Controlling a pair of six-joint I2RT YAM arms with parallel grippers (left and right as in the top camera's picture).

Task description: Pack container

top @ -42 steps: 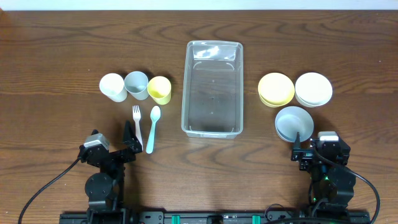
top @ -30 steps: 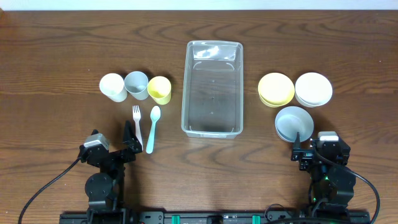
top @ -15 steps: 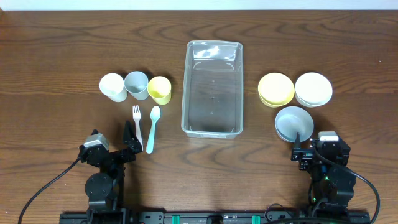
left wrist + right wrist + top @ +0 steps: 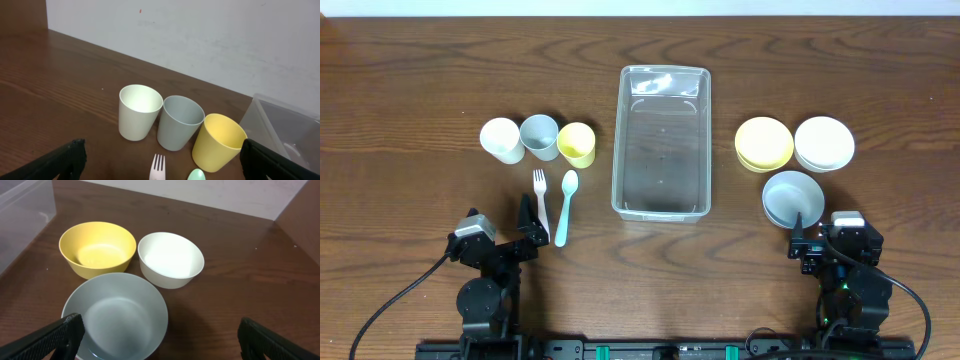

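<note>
The clear plastic container (image 4: pixel 661 141) stands empty at the table's middle; its corner shows in the left wrist view (image 4: pixel 287 125) and the right wrist view (image 4: pixel 22 215). My left gripper (image 4: pixel 528 222) is open and empty at the front left, just short of a white fork (image 4: pixel 541 197) (image 4: pixel 157 169) and a mint spoon (image 4: pixel 565 205) (image 4: pixel 197 175). Beyond them stand a white cup (image 4: pixel 501 139) (image 4: pixel 139 111), grey cup (image 4: pixel 539 137) (image 4: pixel 179 121) and yellow cup (image 4: pixel 577 144) (image 4: pixel 218 141). My right gripper (image 4: pixel 812 232) is open and empty over the near rim of a grey bowl (image 4: pixel 792 197) (image 4: pixel 117 315).
A yellow bowl (image 4: pixel 764 143) (image 4: pixel 97 247) and a white bowl (image 4: pixel 824 143) (image 4: pixel 171 259) sit behind the grey bowl at the right. Both arm bases are at the table's front edge. A white wall runs along the far edge.
</note>
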